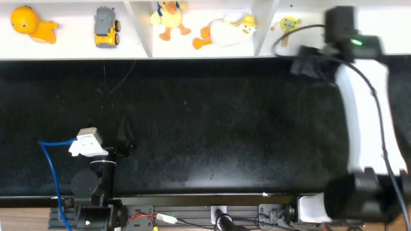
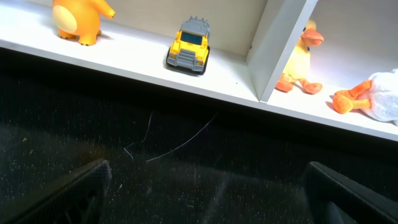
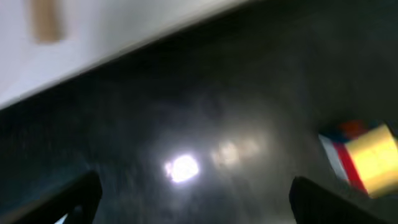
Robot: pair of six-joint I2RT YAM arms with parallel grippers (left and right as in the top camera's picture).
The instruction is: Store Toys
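My right hand hangs spread wide and empty over the black surface, because the multicoloured plastic puzzle cube lies near it, not yet stored. My left hand, also wide, sits parked facing the white shelf.

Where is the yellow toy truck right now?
The yellow toy truck sits in the white shelf's left compartment, at the top view's upper left, between the orange duck toy and the divider.
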